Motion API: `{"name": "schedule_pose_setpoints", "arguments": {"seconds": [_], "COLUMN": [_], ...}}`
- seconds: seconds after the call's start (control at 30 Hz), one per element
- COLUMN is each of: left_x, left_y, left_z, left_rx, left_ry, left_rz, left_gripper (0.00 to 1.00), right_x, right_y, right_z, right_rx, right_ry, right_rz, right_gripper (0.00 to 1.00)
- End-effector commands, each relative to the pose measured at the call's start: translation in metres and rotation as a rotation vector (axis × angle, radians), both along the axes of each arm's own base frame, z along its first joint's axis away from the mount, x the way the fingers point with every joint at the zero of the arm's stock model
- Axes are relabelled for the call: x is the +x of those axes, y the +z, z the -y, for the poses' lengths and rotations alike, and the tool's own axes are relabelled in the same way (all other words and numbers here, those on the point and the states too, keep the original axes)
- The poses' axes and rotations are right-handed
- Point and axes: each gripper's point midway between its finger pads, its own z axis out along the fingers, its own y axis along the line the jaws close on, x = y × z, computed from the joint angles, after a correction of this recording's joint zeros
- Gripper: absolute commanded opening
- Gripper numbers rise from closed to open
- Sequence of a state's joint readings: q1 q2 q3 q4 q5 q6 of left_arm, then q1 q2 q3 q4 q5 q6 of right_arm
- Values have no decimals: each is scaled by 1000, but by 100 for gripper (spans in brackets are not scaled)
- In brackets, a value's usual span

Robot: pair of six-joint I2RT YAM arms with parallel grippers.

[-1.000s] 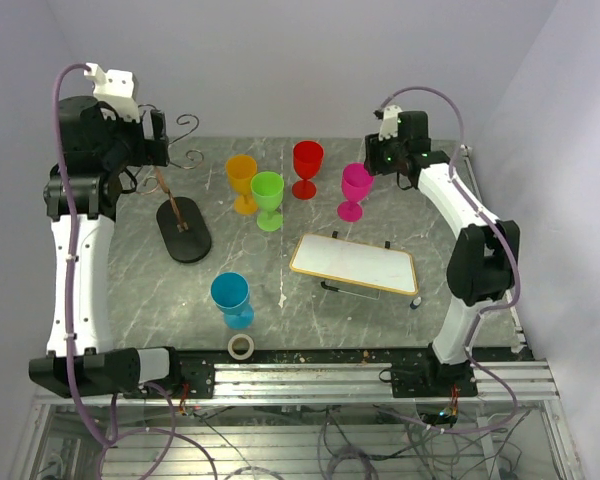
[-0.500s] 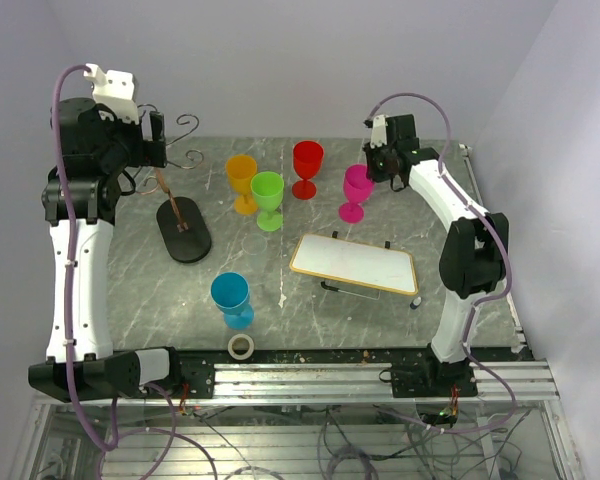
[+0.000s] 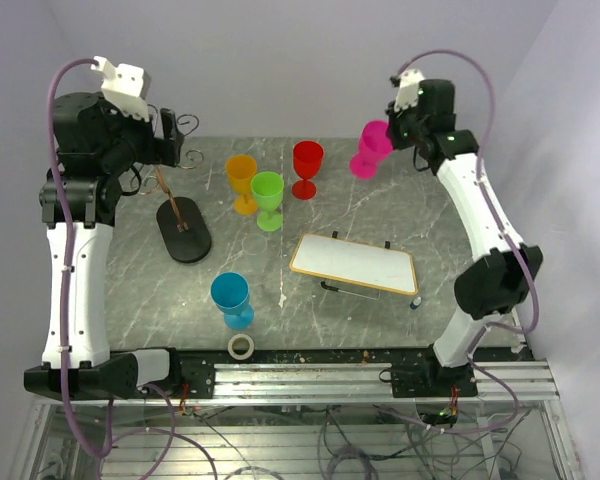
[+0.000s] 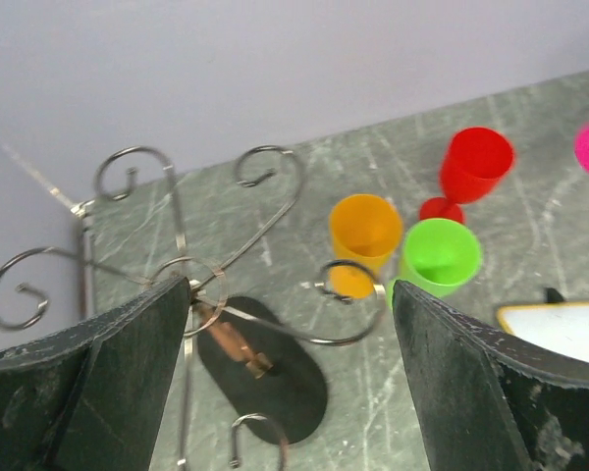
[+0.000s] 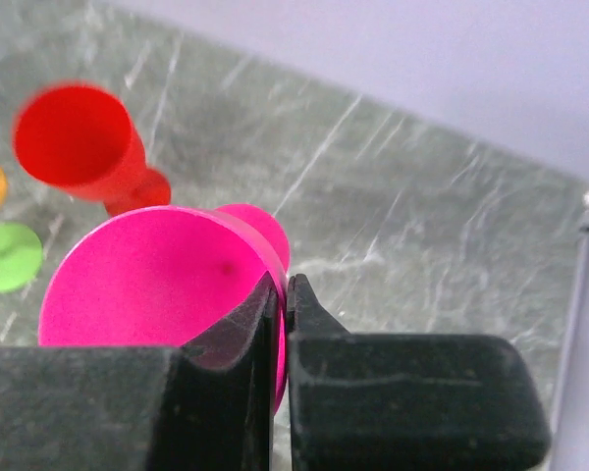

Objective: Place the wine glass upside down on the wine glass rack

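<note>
While the right gripper (image 5: 283, 294) is pinched together on the rim of the pink wine glass (image 5: 157, 285), with one wall between its fingers, the glass hangs clear of the table, bowl tilted, foot beyond the claw.

Grip is thin, near the lip. Judgement: rotate the wrist slowly so the glass does not pivot in the pinch.

Ahead and left of the claw: red glass (image 5: 74, 137), green glass (image 5: 10, 255). Carry above them.

Far left of the claw: wine glass rack (image 3: 183, 235), under the left gripper (image 4: 290, 287), jaws wide apart, empty.

Invert first, then slide the stem into a scroll so the foot catches on the wire.
</note>
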State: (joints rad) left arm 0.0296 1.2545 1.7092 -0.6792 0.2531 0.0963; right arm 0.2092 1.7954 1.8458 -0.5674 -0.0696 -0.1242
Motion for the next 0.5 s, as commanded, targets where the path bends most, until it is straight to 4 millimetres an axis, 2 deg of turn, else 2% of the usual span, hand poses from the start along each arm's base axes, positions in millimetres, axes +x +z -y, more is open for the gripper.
{"name": "schedule_pose_setpoints", "arguments": {"seconds": [0.0, 0.3, 0.4, 0.47], "left_x": [-12, -14, -12, -10], "left_y": [21, 38, 43, 46], "left_z": [48, 113, 133, 144], "left_rx": [-53, -235, -319, -359], "left_ry": [-163, -407, -476, -503], "left_rz": [35, 19, 13, 11], "left_gripper": [94, 92, 91, 91], "right_x": [-22, -80, -98, -105], "right_y": [98, 202, 227, 237], "right_z": [9, -24, -38, -48], "right_rx": [37, 209, 297, 354], "right_ry": [5, 218, 296, 342], "right_rz": [206, 442, 496, 494], "right_gripper": [0, 0, 0, 0]}}
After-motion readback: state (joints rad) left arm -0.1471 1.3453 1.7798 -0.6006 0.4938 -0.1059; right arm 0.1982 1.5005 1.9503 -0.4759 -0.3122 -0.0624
